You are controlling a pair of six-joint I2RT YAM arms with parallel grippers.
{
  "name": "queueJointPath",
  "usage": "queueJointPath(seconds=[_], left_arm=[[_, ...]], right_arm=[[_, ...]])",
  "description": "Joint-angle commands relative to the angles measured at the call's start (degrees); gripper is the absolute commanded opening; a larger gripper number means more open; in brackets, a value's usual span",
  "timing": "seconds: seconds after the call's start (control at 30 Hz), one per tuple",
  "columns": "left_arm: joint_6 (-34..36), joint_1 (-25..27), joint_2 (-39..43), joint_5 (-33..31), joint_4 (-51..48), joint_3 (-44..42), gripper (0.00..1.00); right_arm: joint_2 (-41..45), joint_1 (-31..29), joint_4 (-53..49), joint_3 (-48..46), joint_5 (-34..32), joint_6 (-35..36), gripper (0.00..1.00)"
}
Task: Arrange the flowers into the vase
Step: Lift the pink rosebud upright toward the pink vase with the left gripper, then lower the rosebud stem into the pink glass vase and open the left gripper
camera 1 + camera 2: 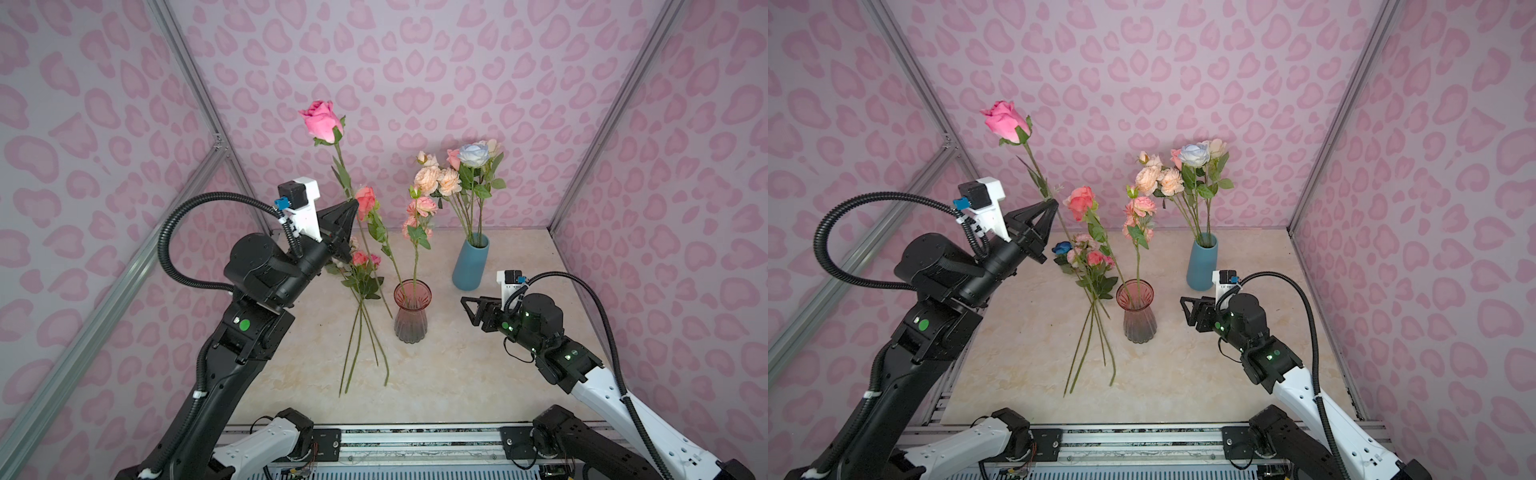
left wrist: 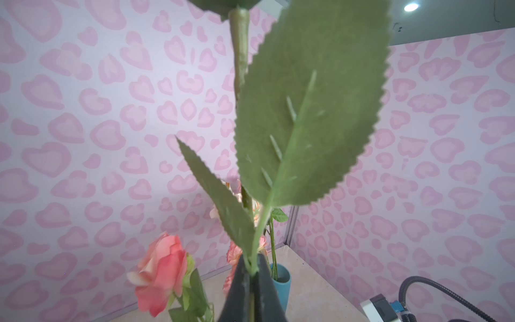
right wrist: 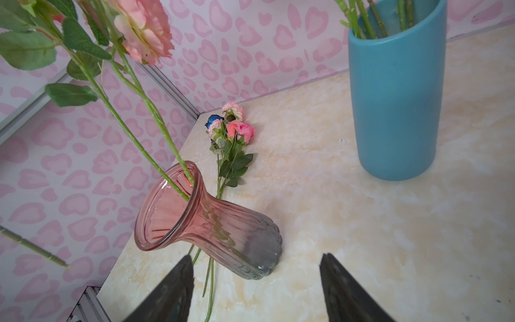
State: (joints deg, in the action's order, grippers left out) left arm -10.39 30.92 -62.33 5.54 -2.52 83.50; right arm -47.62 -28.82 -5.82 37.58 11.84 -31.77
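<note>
rose (image 1: 320,120): aloft over desk (image 1: 457,374) back-left, stem slanting | likely light, wiry stem, soft bloom; best held mid-stem under the leaves | left gripper (image 1: 354,203): clamped on rose stem | glass vase (image 1: 411,320): desk centre, two stems in | loose flowers (image 1: 361,286): lying just left of it | right gripper (image 1: 468,311): jaws apart, empty, near vase

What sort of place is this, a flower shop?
Probably a robot test booth: pink heart-print walls on aluminium framing enclose a tabletop, where a robot's left gripper holds a pink rose.
</note>
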Motion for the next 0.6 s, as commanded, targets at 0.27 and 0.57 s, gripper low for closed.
queueJointPath(seconds=[0.27,0.57], left_arm=[[11.77,8.32,-12.36,-8.78,16.96,2.45,0.03],[14.11,10.52,-14.32,-10.80,18.21,-4.01,0.03]], right_arm=[[2.33,-0.04,-1.49,-0.41,-2.31,2.86,0.73],[3.65,-0.01,-2.41,-1.89,-2.66,3.62,0.73]])
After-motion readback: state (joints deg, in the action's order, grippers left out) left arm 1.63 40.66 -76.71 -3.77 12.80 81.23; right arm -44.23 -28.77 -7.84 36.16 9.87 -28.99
